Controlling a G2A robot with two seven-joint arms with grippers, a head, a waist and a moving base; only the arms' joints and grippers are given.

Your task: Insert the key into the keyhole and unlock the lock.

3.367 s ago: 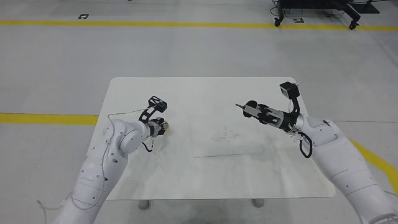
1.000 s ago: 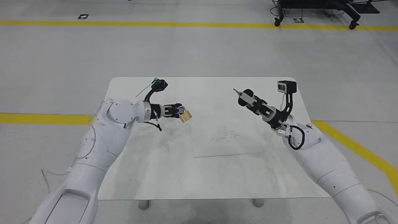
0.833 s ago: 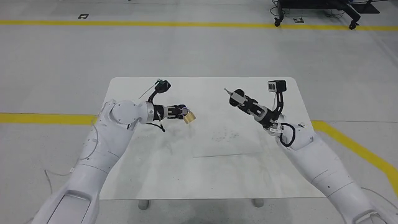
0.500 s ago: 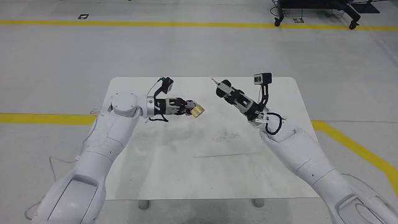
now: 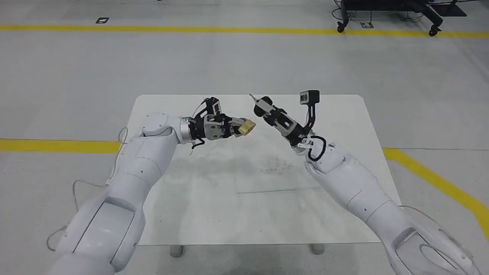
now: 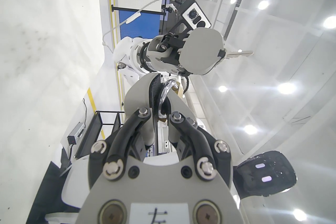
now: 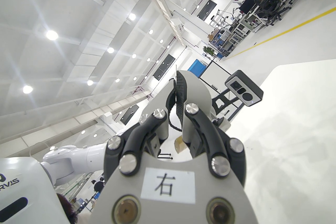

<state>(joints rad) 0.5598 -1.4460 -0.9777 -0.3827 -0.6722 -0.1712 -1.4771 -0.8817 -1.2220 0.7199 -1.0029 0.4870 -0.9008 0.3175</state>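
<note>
A brass padlock (image 5: pixel 246 127) hangs above the far middle of the white table (image 5: pixel 221 206), with my left gripper (image 5: pixel 231 127) shut on it. In the left wrist view my left gripper (image 6: pixel 160 89) pinches the lock's steel shackle (image 6: pixel 168 85); the lock body is hidden. A little to the right of the lock, my right gripper (image 5: pixel 262 107) is shut on a key (image 5: pixel 253 98), whose blade points up and away. The left wrist view shows the right gripper (image 6: pixel 202 51) with the key (image 6: pixel 237 53) sticking out. In the right wrist view my right gripper (image 7: pixel 175 86) clamps the key's dark head (image 7: pixel 172 104).
Faint scuff marks (image 5: pixel 275 168) dot the table's middle. Both forearms reach in from the table's left and right sides. A dark wheeled frame (image 5: pixel 390 0) stands on the floor far behind, beyond a yellow floor line (image 5: pixel 153 28).
Both arms have swung inward and away from the robot. The lock has moved right and the key left, so they are now close together over the table's far middle.
</note>
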